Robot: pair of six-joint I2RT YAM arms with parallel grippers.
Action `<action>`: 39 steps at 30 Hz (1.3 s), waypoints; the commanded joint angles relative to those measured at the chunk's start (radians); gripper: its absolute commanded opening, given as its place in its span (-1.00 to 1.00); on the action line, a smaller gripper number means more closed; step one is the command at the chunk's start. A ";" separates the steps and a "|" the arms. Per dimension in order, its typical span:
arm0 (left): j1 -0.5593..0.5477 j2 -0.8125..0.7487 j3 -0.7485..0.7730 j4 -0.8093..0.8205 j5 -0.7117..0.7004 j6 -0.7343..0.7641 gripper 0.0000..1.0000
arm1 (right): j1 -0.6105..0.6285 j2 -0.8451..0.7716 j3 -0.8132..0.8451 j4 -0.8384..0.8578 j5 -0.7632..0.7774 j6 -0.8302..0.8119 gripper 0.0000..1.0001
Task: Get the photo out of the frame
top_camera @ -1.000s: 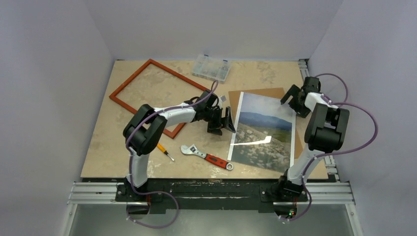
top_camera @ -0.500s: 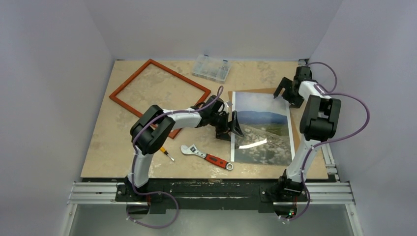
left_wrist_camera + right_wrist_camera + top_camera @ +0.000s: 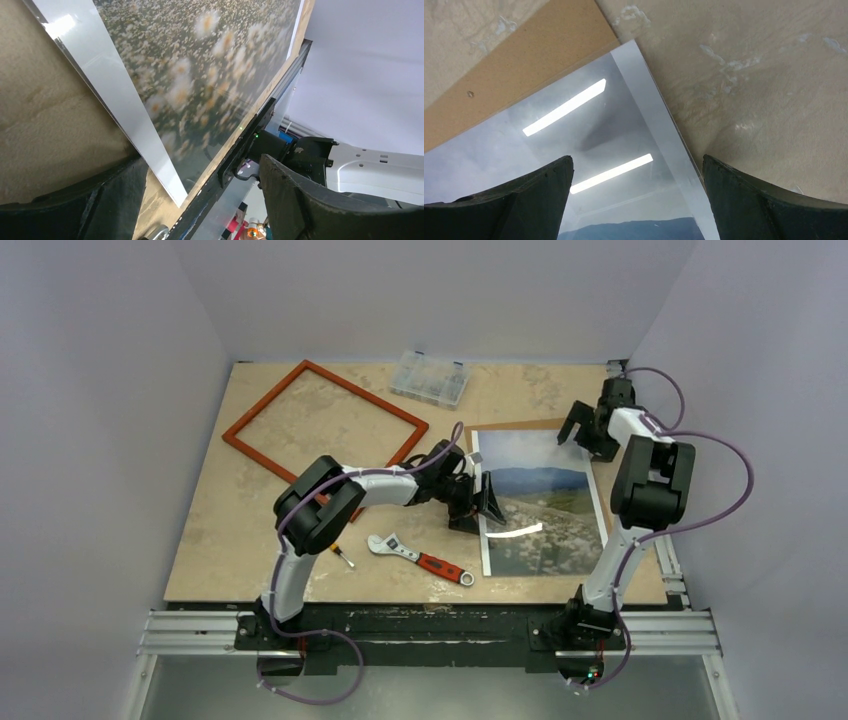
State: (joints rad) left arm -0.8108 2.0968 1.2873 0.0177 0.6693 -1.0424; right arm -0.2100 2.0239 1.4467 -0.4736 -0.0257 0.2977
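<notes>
The photo (image 3: 545, 505) lies flat on the table (image 3: 230, 540) at about 4 o'clock, out of the frame (image 3: 325, 425) and well apart from it. Its far edge overlaps a brown board (image 3: 520, 426), and a strip of lamp glare crosses its glossy face. The frame rests flat at 10 o'clock, with tabletop showing through its opening.

The left gripper (image 3: 478, 502) sits low at the photo's 9 o'clock edge. Its jaws are spread, and in the wrist view the white border runs between the fingers (image 3: 115, 200) with nothing pinched. The right gripper (image 3: 585, 430) hangs over the photo's 1 o'clock corner, jaws released and wide, holding nothing.

A red-handled wrench (image 3: 420, 558) lies at 6 o'clock, just beside the photo's near corner. A small screwdriver (image 3: 338, 552) is at 7 o'clock and a clear parts box (image 3: 430, 377) at 12.
</notes>
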 commanded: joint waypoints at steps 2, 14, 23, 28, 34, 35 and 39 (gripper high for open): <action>-0.015 0.030 0.030 0.015 -0.005 -0.024 0.58 | 0.004 0.067 0.054 -0.001 -0.154 -0.022 0.97; 0.026 -0.053 -0.007 -0.092 -0.060 0.022 0.62 | 0.022 0.068 0.166 -0.097 -0.028 -0.017 0.97; 0.096 -0.187 -0.005 -0.277 -0.044 0.192 0.64 | 0.052 -0.157 0.090 -0.278 0.364 0.022 0.97; 0.099 -0.239 -0.065 -0.164 0.045 0.170 0.57 | 0.168 -0.415 -0.174 -0.216 0.232 0.082 0.97; 0.081 -0.227 -0.202 0.198 0.126 -0.031 0.40 | 0.315 -0.680 -0.538 -0.115 -0.009 0.251 0.72; 0.069 -0.229 -0.228 0.251 0.124 -0.059 0.38 | 0.321 -0.716 -0.581 -0.098 -0.040 0.272 0.70; 0.014 -0.244 -0.359 0.459 0.077 -0.158 0.37 | 0.323 -0.795 -0.685 -0.027 -0.156 0.316 0.54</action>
State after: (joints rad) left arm -0.7433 1.8832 1.0214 0.1818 0.7441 -1.0626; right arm 0.1226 1.3010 0.8238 -0.6106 -0.0254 0.5167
